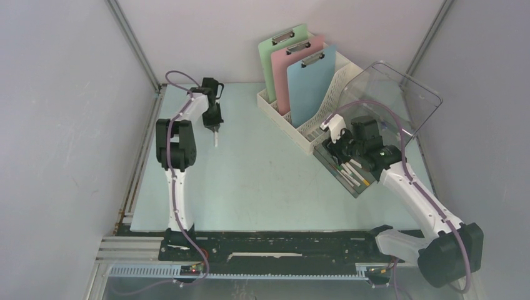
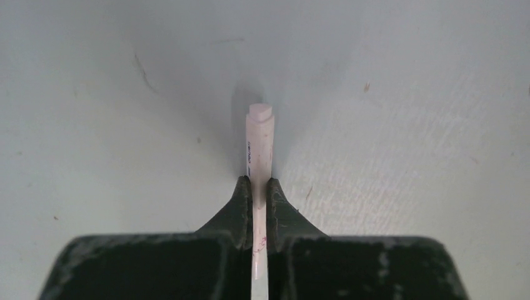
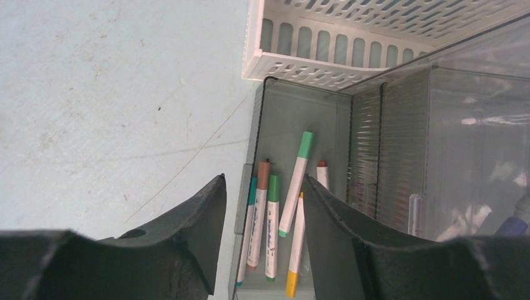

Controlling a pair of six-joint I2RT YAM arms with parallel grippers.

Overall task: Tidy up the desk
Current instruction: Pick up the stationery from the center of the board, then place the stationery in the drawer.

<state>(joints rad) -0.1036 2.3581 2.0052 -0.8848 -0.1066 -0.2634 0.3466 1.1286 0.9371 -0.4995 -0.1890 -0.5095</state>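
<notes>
Left arm up by the far-left corner with a marker, right arm over the marker box.

The left gripper [image 1: 215, 130] is pinched tight on a pale pink marker [image 2: 260, 140], held nearly flat over the desk [image 1: 269, 187]. It's close to the left wall, and I can't tell if the tip touches. The right gripper [image 3: 262, 187] hangs with its jaws spread and nothing between them. It's above the far end of the clear box [image 3: 406, 125], where loose markers [image 3: 272, 219] lie. That box butts against the white rack [image 3: 312, 59] holding the clipboards [image 1: 309, 87] on the right side. Between the arms is a wide stretch of bare desk.
</notes>
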